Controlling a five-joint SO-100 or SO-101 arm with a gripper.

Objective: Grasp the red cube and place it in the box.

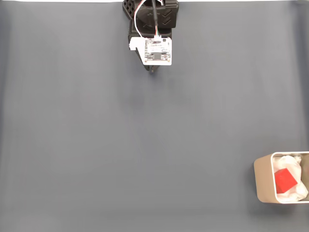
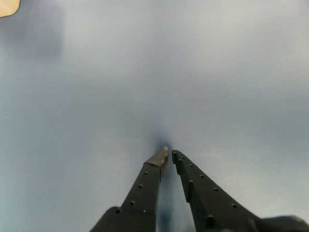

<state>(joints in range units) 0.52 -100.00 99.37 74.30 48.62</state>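
Red cube in box; arm at bench top edge.

I see the grey bench (image 1: 145,145) bare at centre; the box (image 1: 263,181) sits at lower right in the fixed view; the red cube (image 1: 284,180) rests inside on white padding (image 1: 294,164); the fingers (image 2: 169,153) are nearly closed, holding nothing.

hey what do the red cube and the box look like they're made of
The red cube looks like matte plastic or painted wood: flat even colour, no shine. The box looks like smooth beige plastic or card, with rounded corners and white crinkled padding, maybe paper, inside.
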